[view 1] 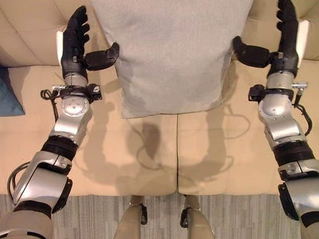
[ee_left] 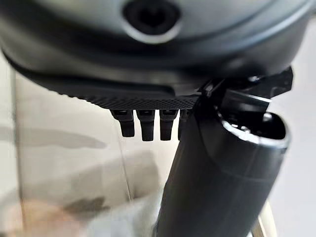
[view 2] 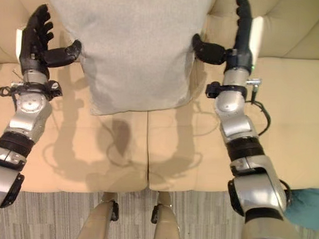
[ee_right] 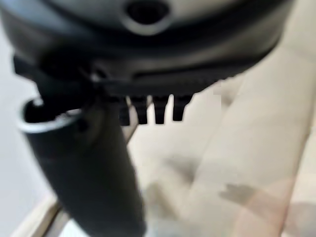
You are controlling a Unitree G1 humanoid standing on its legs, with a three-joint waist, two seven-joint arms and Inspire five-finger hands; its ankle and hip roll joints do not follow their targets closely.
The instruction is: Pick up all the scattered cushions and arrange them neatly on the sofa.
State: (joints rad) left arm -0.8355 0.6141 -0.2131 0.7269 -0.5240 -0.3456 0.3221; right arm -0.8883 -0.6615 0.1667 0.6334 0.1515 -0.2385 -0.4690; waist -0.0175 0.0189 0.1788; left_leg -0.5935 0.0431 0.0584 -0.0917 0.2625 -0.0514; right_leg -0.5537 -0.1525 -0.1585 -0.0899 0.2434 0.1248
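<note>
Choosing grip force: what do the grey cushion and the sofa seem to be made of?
Grey cushion: apparently woven fabric, matte, with a fine speckled weave and soft sagging edges. Sofa: beige upholstery, smooth with a slight sheen and stitched seams, possibly leather or faux leather; unclear which.

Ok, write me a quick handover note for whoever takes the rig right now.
Left hand: open, fingers straight, thumb toward the grey cushion, just beside its edge.
Right hand: open, thumb at the cushion's other edge.
Grey cushion stands against the sofa back, centred over the seat seam.
A blue cushion lies on the seat at the robot's far left; something teal shows off the sofa front, at the right.
Left: draw the hands away, arrange the rest.
</note>
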